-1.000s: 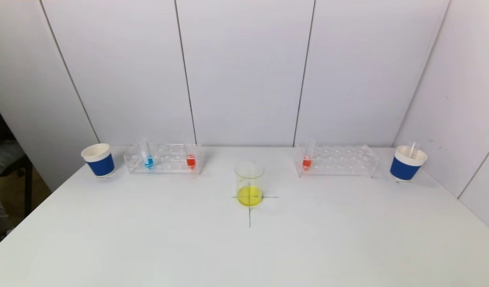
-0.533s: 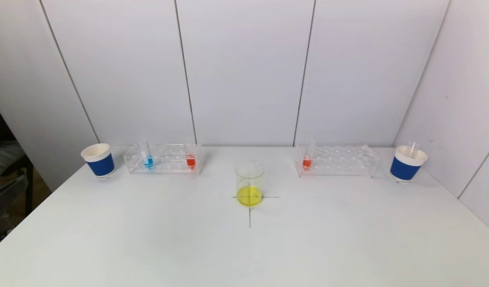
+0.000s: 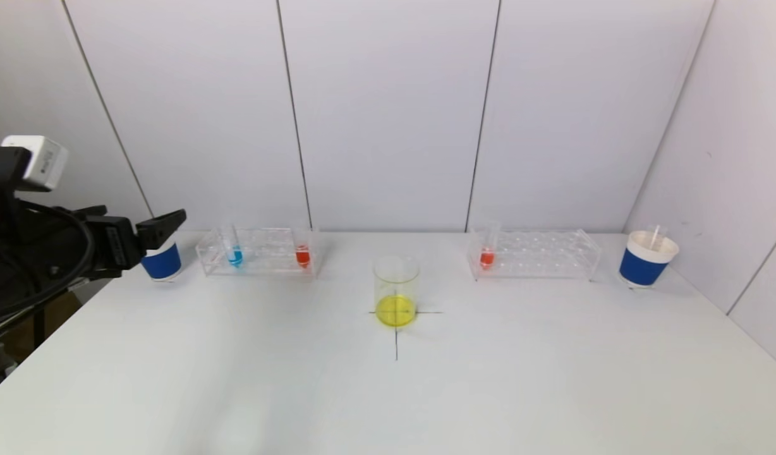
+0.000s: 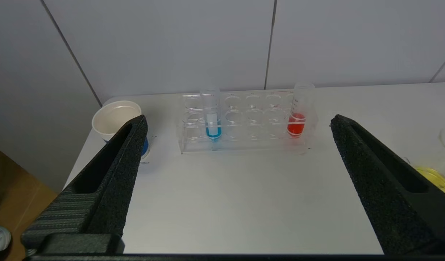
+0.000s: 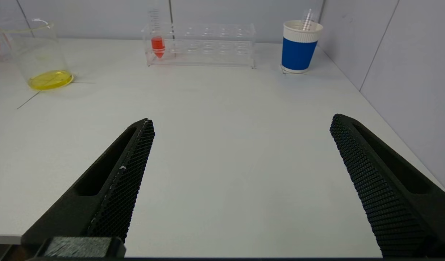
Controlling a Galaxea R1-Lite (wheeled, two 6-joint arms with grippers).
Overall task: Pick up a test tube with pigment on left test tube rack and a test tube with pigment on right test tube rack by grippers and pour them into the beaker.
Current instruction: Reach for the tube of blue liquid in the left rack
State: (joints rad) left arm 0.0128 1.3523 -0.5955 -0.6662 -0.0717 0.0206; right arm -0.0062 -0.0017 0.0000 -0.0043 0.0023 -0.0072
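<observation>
Newly arrived at the table's left edge, the left gripper point(image 3: 173, 222), jaws apart like the right gripper's point(image 5: 240, 127), faces the clear, light, fragile blue-pigment test tube point(image 4: 297, 116), best held by its slippery upper wall

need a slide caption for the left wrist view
Open left claw faces a clear rack holding one blue tube and one red tube.

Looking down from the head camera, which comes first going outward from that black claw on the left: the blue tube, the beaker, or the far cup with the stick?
From the left gripper:
1. Blue test tube, left rack.
2. Beaker, table centre.
3. Right paper cup, far right.
</observation>
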